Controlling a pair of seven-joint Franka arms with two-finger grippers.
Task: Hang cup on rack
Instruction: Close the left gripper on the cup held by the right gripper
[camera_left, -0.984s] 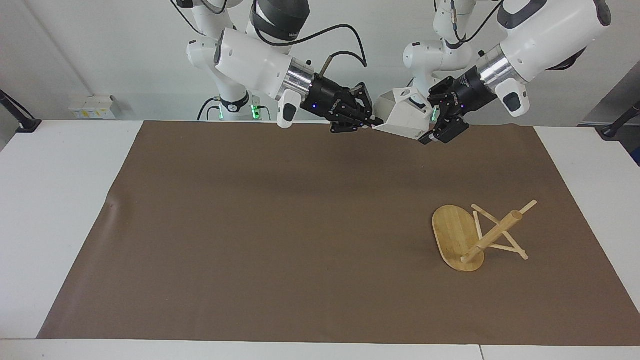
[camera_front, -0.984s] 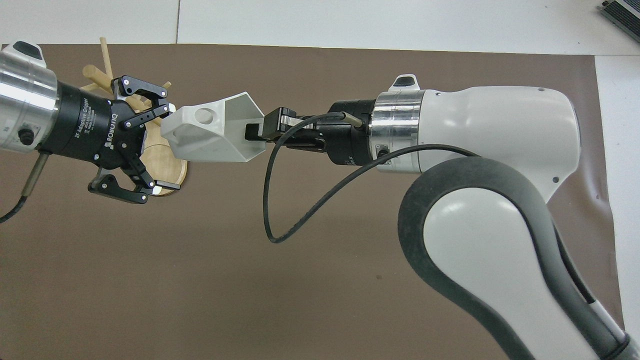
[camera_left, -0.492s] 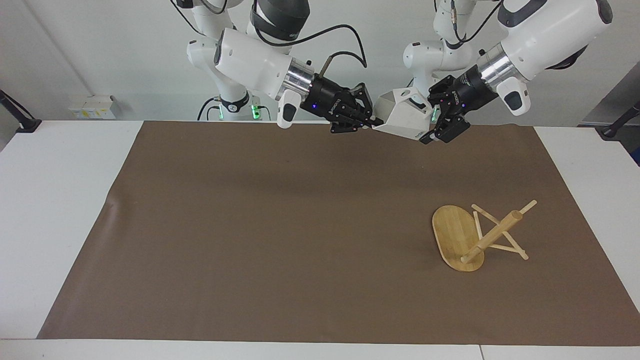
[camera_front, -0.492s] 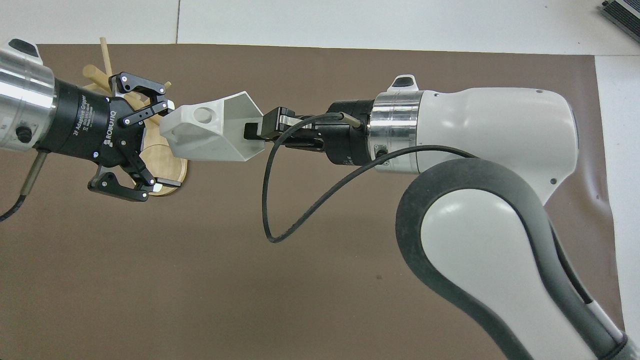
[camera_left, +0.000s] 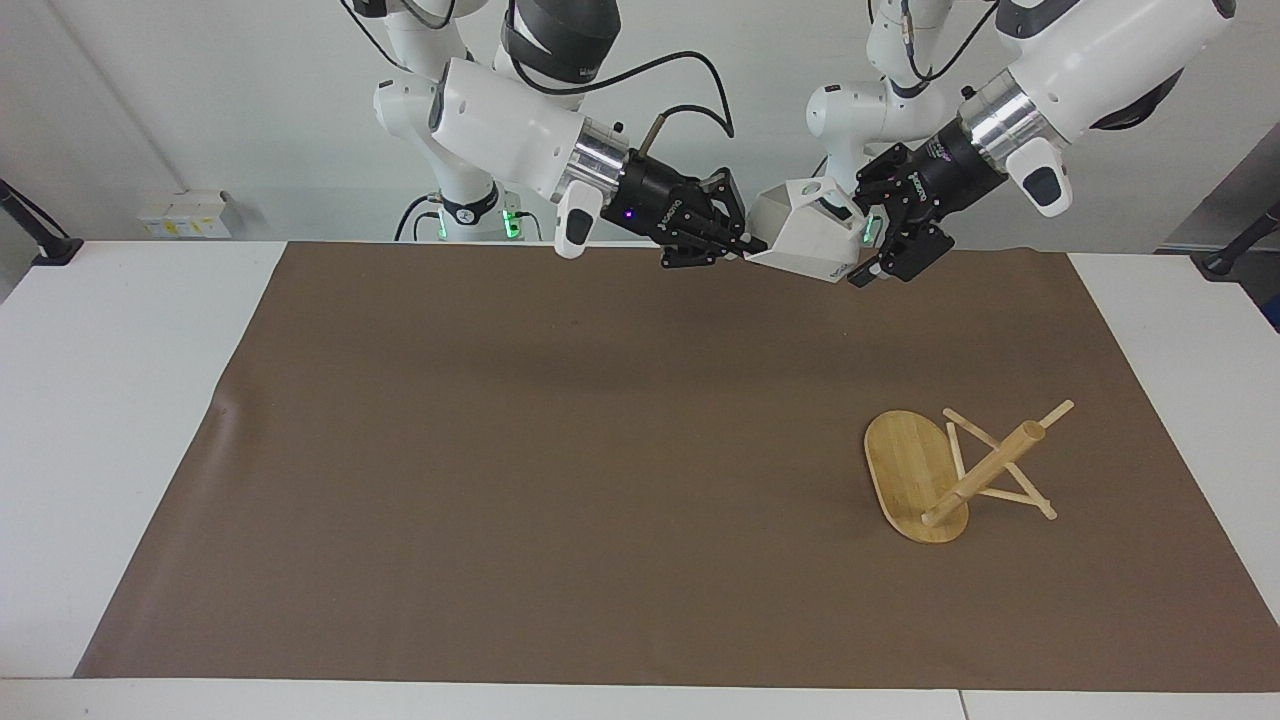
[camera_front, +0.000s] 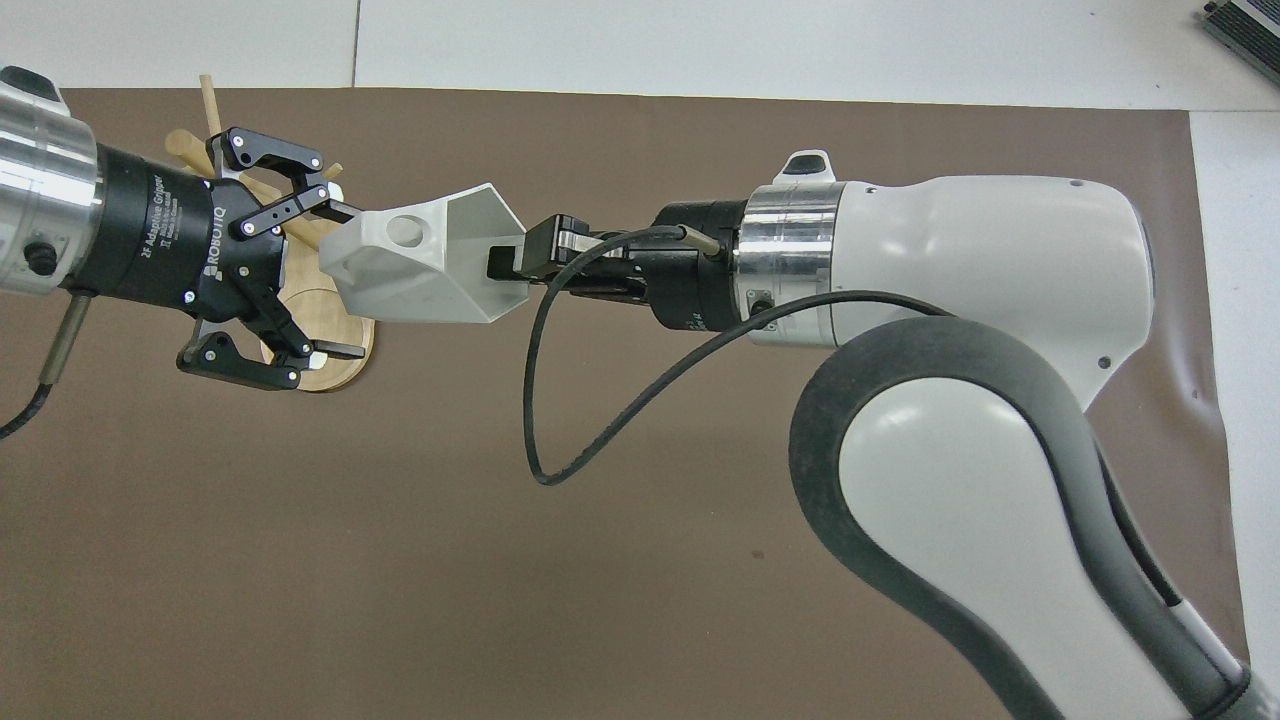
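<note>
Facing view: the right hand (camera_left: 748, 246) pinches the rim of the white faceted cup (camera_left: 806, 240) in the air, over the brown mat (camera_left: 500, 450).
The left hand (camera_left: 878, 240), spread wide, has drawn slightly back from the cup's base. The bamboo rack (camera_left: 945, 472) stands upright toward the left arm's end of the white surface (camera_left: 120, 400).

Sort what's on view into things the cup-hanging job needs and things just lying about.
Job: cup, clamped at its rim by the shut right gripper; open left gripper beside its base; rack, standing upright on its base.

Lying about: brown mat; white table.
</note>
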